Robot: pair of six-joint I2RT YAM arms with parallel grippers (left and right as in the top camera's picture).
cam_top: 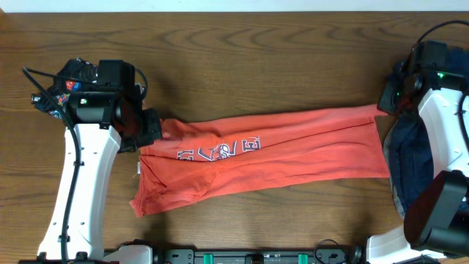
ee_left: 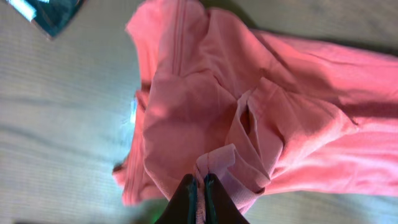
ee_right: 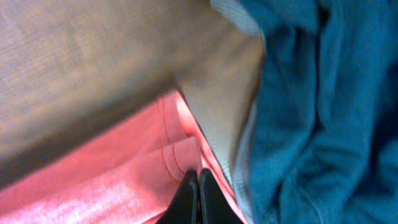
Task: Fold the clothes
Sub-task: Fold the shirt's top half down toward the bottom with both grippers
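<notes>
The coral-red T-shirt point(cam_top: 271, 150) is lying stretched out across the middle of the desk point(cam_top: 242, 66). Its long axis is running from one arm to the other and tilting slightly, so that its right end is sitting a little farther from the arm bases than its left end. Its lettering point(cam_top: 220, 150) is showing face up toward the left end. At the shirt's far left corner the left gripper point(cam_top: 150, 128) is clenching a bunched fold of the red cloth, and the wrist view is showing the fabric pinched between the closed fingers. At the shirt's far right corner the right gripper point(cam_top: 382, 108) is likewise clamping a hemmed edge of the same shirt. That wrist view is blurred, so how much cloth it is holding is hard to say. Each arm is therefore gripping the end nearer to it, and both grips are sitting along the shirt's far long edge, while the near long edge is resting slack on the desk toward the arm bases. The coming fold is probably turning on this: the held edge would be travelling across the long axis, toward the near edge, with both ends moving together. Just beyond the shirt's right end the navy clothes point(cam_top: 407, 158) are lying heaped, touching it or nearly so. Well off the shirt's left end, behind the left arm, the black printed shirt point(cam_top: 62, 88) is lying partly hidden.
</notes>
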